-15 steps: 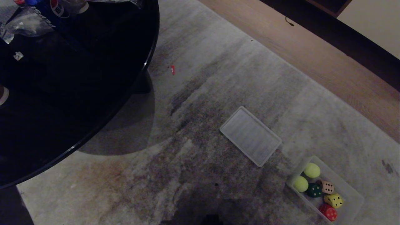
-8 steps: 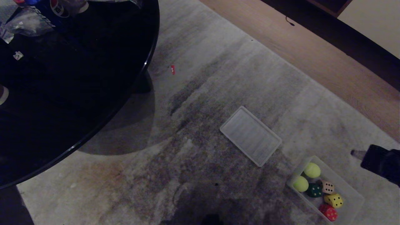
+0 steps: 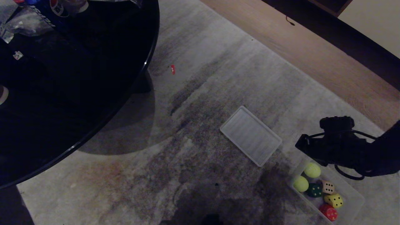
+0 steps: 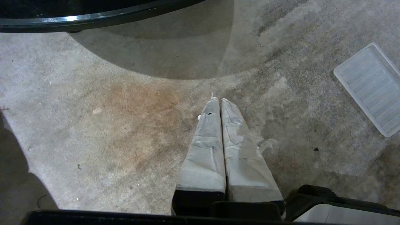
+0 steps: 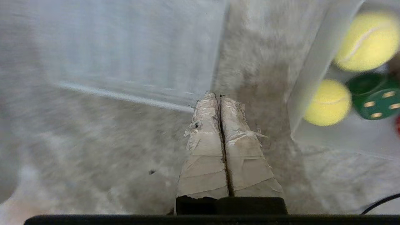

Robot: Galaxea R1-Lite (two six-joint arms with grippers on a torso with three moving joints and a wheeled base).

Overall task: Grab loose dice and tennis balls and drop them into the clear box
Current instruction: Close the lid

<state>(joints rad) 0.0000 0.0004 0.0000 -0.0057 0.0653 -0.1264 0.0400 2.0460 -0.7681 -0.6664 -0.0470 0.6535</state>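
Apparently finished: both tennis balls (image 3: 312, 170) and four dice (image 3: 327, 187) inside clear box (image 3: 354, 190) on carpet (image 3: 200, 93). Right gripper (image 5: 219, 95) fingers together, empty, above box's edge; left gripper (image 4: 217, 100) likewise together.

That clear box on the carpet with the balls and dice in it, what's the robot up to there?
Both tennis balls and all four dice already sit inside the clear box, and nothing of that kind lies loose on the carpet in view. The right gripper, jaws shut and empty, hangs over the carpet between the box and the flat ribbed lid. The left gripper is also shut and empty, parked over bare carpet near the black round table.
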